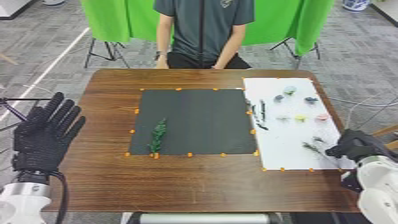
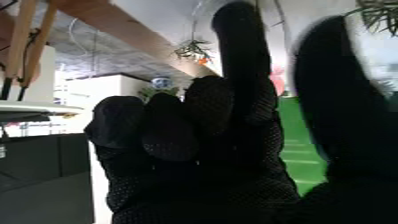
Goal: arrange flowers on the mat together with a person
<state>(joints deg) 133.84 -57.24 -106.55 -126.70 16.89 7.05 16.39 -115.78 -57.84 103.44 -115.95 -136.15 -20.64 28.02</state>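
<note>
I judge us barely begun: one green leafy sprig (image 1: pixel 158 135) lies on the dark rectangular mat (image 1: pixel 200 112), left of my black-gloved right robot hand (image 1: pixel 357 144), thumb and fingers apart, while small pastel flowers (image 1: pixel 300 118) and thin green sprigs (image 1: pixel 311 147) on the white sheet (image 1: pixel 279 145) beside it await placing.

Black-gloved fingers (image 2: pixel 242 47) near wispy sprigs (image 2: pixel 191 50)

- 1 flat dark-grey mat (image 1: pixel 195 120), left
- 1 flat white sheet (image 1: pixel 286 137), right
- just 1 leafy green sprig (image 1: pixel 159 134), near left
- 6 small multicoloured flower heads (image 1: pixel 300 118), far right
- 2 skinny dark stems (image 1: pixel 263 111), right
- 2 wispy grey-green sprigs (image 1: pixel 311 147), near right
</note>
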